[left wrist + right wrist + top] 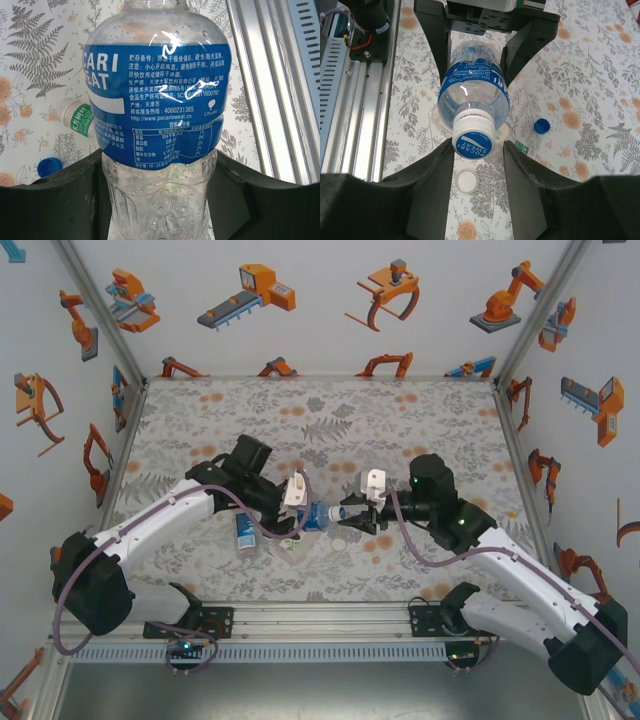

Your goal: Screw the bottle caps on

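One blue-labelled bottle (pixel 472 87) is held level above the bench (pixel 600 60), clamped around its body by the left end effector (pixel 160 195). Its neck, fitted with a blue-topped cap (pixel 472 141), is flanked closely by the fingers of the right end effector (pixel 478 150); whether that cap is gripped cannot be told. A blue cap (pixel 541 125) and a white cap (pixel 466 180) are seen loose on the bench.

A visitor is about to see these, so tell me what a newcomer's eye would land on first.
The blue-labelled bottle, held on its side over mid-table by the left hand, draws the eye first. The right hand faces it, its fingers either side of the cap on its neck. Below, on the floral table, lie a loose blue cap and a white cap.
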